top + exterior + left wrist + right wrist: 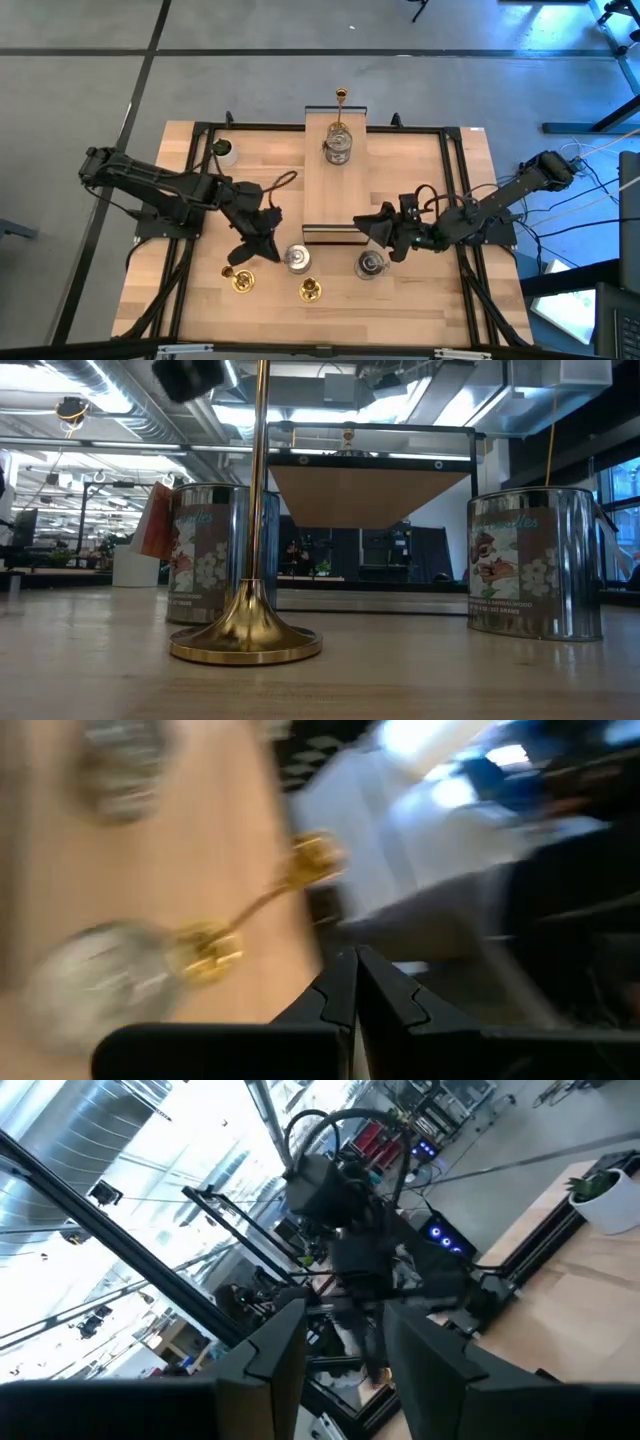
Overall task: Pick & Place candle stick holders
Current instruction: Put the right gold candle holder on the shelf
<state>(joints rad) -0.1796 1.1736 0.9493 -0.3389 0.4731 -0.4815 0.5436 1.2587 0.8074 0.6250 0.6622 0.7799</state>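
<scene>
High view: we see the left gripper point(247, 252) pinched together over the desk's near left part, the right gripper point(372, 226) parted, empty.

A light wooden table point(420, 290) is carrying everything. A raised wooden platform point(335, 195) is sitting at its middle, running toward the far edge. On the near part, two brass holders point(242, 280) point(310, 290) are standing at left and centre, with a silver holder point(297, 259) just behind them and another silver holder point(371, 265) sitting to the right. A white cup point(222, 151) is resting at the far left corner.
</scene>
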